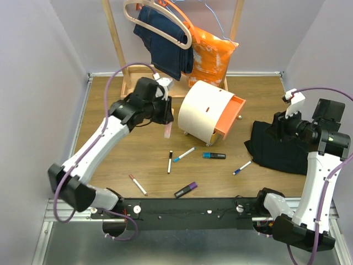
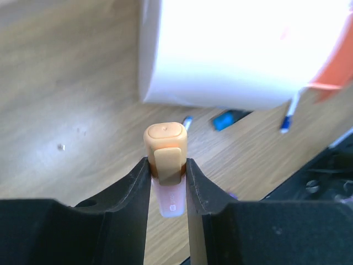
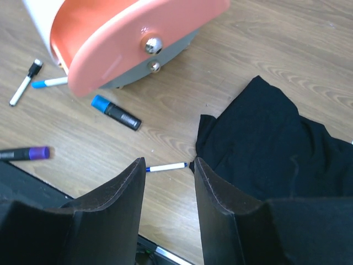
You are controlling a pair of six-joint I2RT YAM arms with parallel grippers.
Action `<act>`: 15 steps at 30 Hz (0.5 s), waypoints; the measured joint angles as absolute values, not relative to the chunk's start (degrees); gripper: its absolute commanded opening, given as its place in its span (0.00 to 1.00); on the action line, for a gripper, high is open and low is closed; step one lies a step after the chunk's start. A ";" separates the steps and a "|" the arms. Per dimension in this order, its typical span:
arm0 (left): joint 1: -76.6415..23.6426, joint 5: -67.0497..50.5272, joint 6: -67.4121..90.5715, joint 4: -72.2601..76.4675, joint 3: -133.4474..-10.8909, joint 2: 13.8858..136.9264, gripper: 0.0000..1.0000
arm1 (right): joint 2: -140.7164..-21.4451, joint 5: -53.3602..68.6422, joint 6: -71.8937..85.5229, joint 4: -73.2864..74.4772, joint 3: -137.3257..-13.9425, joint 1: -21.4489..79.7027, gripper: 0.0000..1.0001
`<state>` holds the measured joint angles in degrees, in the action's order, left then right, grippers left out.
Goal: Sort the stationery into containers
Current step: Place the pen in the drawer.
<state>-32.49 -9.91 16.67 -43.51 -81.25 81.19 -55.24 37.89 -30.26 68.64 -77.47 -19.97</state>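
My left gripper is shut on an orange-capped pink marker, held above the table just left of the cream-white cabinet. The cabinet's orange drawer stands pulled open, facing right. My right gripper is open and empty above the dark cloth's edge. A slim white blue-tipped pen lies on the table below its fingers. Loose on the table are a black-capped pen, a blue-capped pen, a black marker with a blue cap, a purple-capped marker and a red-tipped pen.
A dark folded cloth lies at the right. A wooden clothes rack with jeans and an orange bag stands at the back. The black front rail runs along the near edge.
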 measured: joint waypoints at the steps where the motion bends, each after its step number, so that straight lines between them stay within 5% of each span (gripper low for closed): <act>1: -32.49 -10.37 16.64 -43.22 -82.61 78.78 0.00 | -55.29 37.69 -29.54 68.16 -77.47 -19.97 0.48; 6: -32.71 -14.55 15.84 -40.16 -87.18 74.85 0.00 | -55.90 35.94 -24.84 64.69 -77.45 -19.94 0.48; 15: -38.70 -22.65 11.03 -34.98 -103.81 88.68 0.00 | -55.57 32.80 -13.23 55.75 -73.89 -19.94 0.48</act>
